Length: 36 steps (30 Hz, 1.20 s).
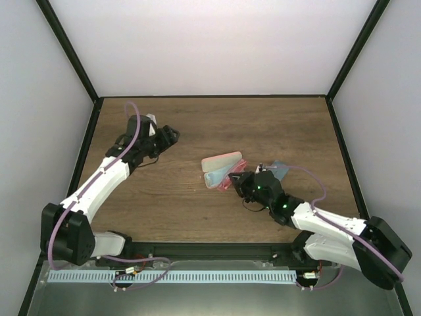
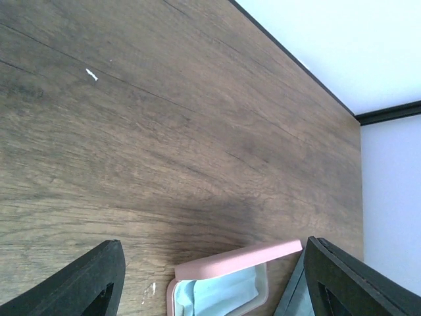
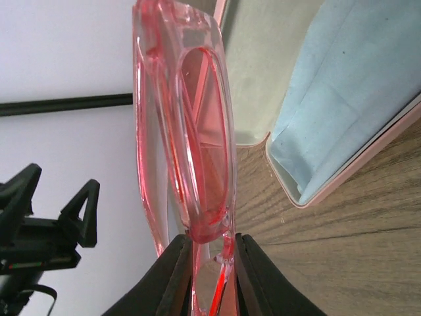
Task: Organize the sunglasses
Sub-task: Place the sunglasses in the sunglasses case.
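The reddish-pink sunglasses [image 3: 197, 131] are folded and stand on edge, pinched at one end by my right gripper [image 3: 212, 238], which is shut on them. In the top view that gripper [image 1: 238, 181] holds the sunglasses [image 1: 228, 182] right beside the open pink case [image 1: 220, 161] in the middle of the table. A light blue cloth [image 3: 348, 99] lies inside the case. My left gripper [image 1: 172, 136] hovers open and empty over the far left of the table. In its wrist view the left gripper [image 2: 214, 243] points toward the pink case [image 2: 230, 263].
A grey-blue case [image 1: 279, 169] lies just right of the pink one, behind my right gripper; its corner [image 2: 296, 299] shows in the left wrist view. Bare wooden table [image 1: 197, 125] stretches around, bounded by black frame edges and white walls.
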### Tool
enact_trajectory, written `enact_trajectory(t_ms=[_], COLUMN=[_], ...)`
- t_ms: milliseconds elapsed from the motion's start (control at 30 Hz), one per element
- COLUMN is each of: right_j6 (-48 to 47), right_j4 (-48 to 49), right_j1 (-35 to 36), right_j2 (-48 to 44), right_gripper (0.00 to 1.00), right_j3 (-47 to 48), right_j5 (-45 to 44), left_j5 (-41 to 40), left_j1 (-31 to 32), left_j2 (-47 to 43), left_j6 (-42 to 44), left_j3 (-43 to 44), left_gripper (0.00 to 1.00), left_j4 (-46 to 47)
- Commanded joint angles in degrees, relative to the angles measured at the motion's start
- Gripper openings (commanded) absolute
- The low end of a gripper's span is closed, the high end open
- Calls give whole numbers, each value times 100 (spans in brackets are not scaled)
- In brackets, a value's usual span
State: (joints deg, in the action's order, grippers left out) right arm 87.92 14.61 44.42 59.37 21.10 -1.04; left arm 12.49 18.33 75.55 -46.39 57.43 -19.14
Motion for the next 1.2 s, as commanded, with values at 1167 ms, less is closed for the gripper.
enact_trajectory(t_ms=[1167], right_j6=[1471], right_j4=[2539], right_j1=[-53], right_j2=[3342], right_gripper=[26], right_j3=[711], right_j5=[-700], left_j5=[-97], left_j1=[343], left_j2=[-225], left_j6=[401], left_j3=[-305], left_gripper=[76], left_j4=[-305])
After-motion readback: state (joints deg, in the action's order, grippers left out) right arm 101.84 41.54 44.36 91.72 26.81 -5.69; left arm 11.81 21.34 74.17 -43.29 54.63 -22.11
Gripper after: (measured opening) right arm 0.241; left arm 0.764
